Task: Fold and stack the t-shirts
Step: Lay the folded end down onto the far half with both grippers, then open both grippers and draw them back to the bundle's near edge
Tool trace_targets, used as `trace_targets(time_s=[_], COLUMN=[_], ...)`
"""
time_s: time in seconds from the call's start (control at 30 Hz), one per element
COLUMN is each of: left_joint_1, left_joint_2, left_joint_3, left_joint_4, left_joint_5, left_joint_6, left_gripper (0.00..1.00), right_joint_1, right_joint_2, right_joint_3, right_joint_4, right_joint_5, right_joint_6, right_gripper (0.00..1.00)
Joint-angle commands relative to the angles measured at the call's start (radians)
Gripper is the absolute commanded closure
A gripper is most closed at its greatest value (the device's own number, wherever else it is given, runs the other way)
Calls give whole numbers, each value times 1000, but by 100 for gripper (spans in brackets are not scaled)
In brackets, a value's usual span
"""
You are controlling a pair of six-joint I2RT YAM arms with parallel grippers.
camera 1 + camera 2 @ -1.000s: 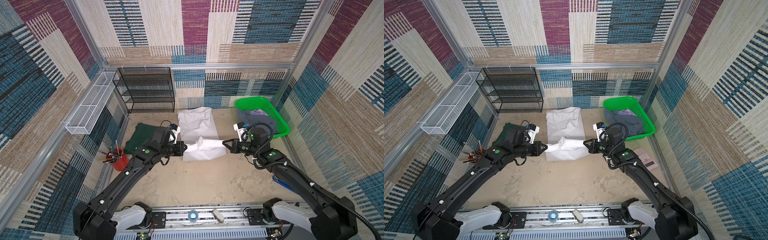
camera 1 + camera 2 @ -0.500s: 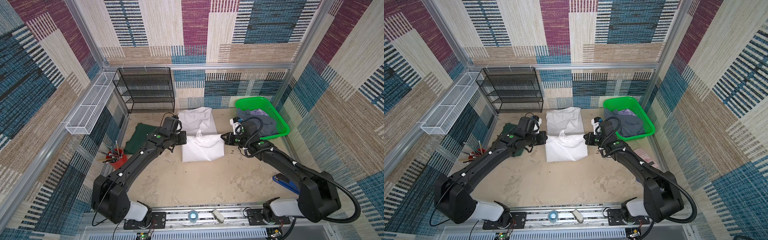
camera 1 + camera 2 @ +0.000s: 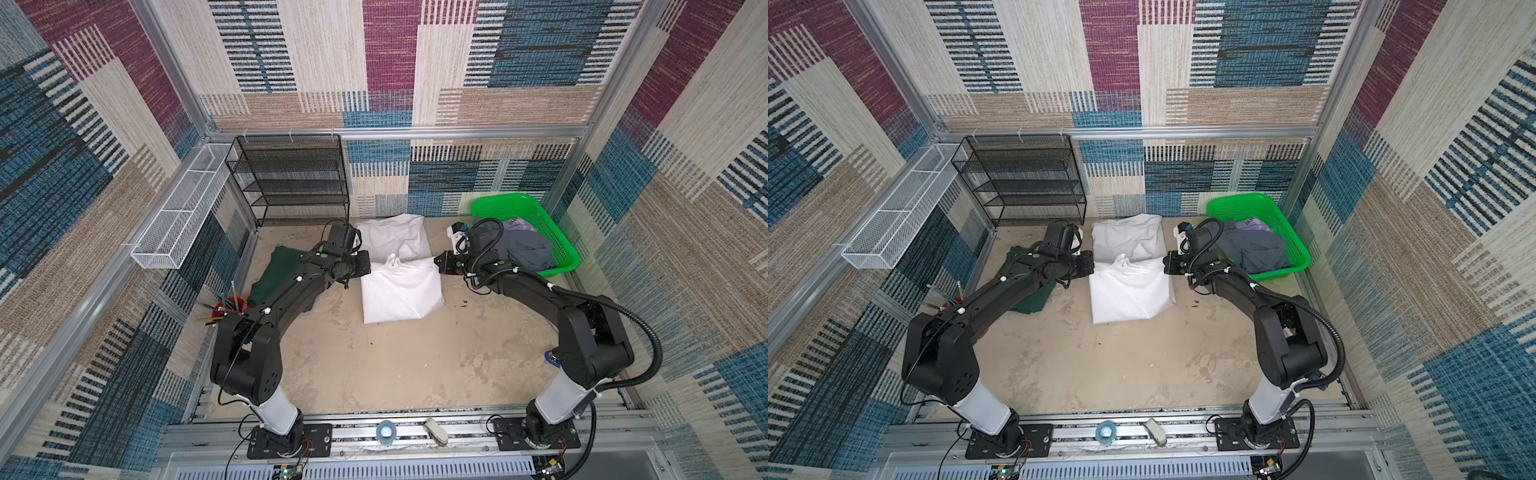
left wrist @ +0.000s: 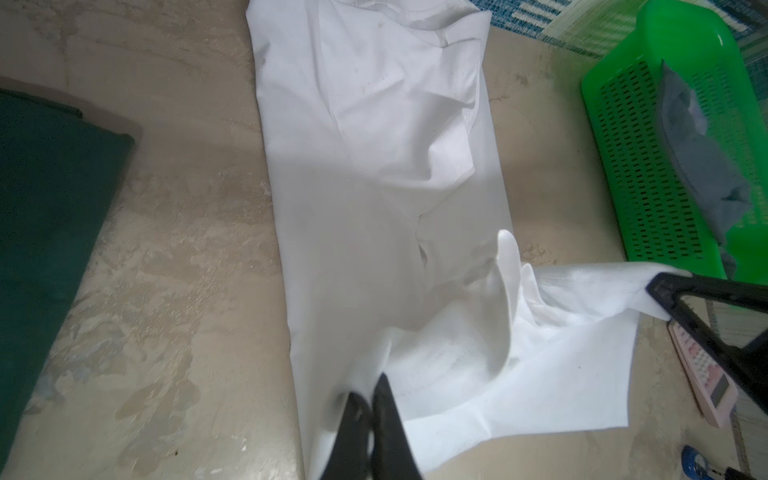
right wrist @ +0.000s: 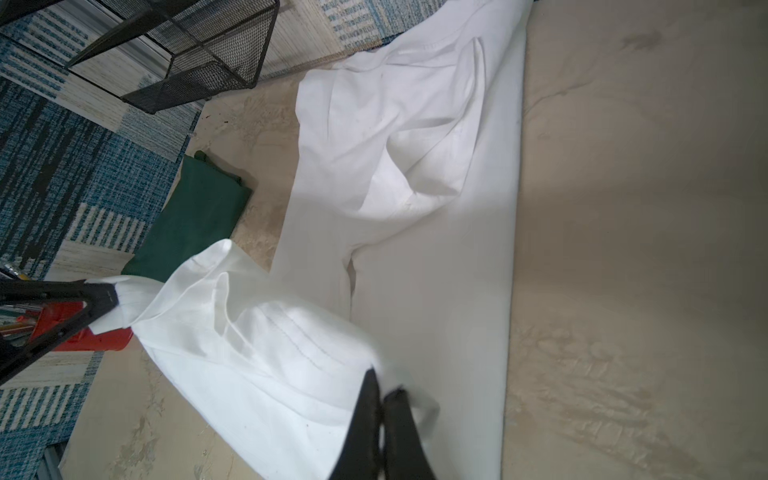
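Grey t-shirt [image 3: 524, 250] with lilac patch [image 3: 518, 225] inside green mesh basket [image 3: 505, 198]

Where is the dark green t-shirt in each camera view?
Top view: dark green t-shirt left of the white t-shirt, partly under the left arm.
Top view: the shirt again left of it, showing beside that arm.
Left wrist: the shirt across bare table from the white t-shirt, opposite the green basket.
Right wrist: the shirt between the white t-shirt and the patterned wall.
Shared landmark: the white t-shirt, in all four.
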Motion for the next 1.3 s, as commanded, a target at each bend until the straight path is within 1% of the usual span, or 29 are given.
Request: trace_targets(time_s=[0.0, 0.17, 0.3, 0.37, 0.4, 0.43, 0.47, 0.53, 0.57, 0.63, 0.7, 0.77, 0.9, 0.97, 1.13, 1.27], left_joint_1=[24, 50, 67, 73, 76, 80, 84, 91, 92, 92, 92, 88, 64, 51, 15, -7], left_joint_2=[49, 152, 237, 276, 292, 308, 321, 330, 326, 291, 235, 168, 59, 20, 0, 9], left_joint_3=[50, 126, 167, 182, 188, 196, 202, 200, 189, 146, 74, -24, -237, -321, -412, -440], left_joint_4=[69, 74, 81, 85, 89, 93, 95, 121, 137, 171, 199, 217, 269, 310, 334, 346], left_joint_5=[46, 83, 125, 138, 141, 148, 152, 168, 168, 159, 163, 176, 219, 240, 243, 215], left_joint_6=[32, 38, 31, 26, 26, 25, 28, 43, 50, 59, 47, 20, -28, -48, -74, -95], left_gripper=[100, 100, 100, 98, 97, 93, 86, 67, 61, 52, 48, 47, 49, 50, 51, 51], right_joint_1=[-10, -20, -24, -24, -26, -26, -26, -26, -26, -26, -26, -26, -25, -25, -25, -25], right_joint_2=[53, 152, 218, 242, 248, 251, 246, 226, 207, 149, 99, 61, 12, 9, 1, 10], right_joint_3=[52, 134, 165, 170, 170, 169, 161, 138, 117, 52, -12, -79, -215, -244, -294, -313], right_joint_4=[26, 12, -1, 8, 19, 32, 48, 71, 82, 105, 110, 100, 151, 161, 194, 200], right_joint_5=[-7, -28, -24, -29, -29, -23, -16, -5, -2, -4, -25, -51, -118, -150, -183, -205], right_joint_6=[-33, -51, -60, -64, -66, -68, -68, -73, -72, -62, -52, -43, -43, -55, -72, -73], right_gripper=[100, 100, 100, 100, 93, 80, 64, 52, 46, 42, 42, 42, 46, 50, 57, 61])
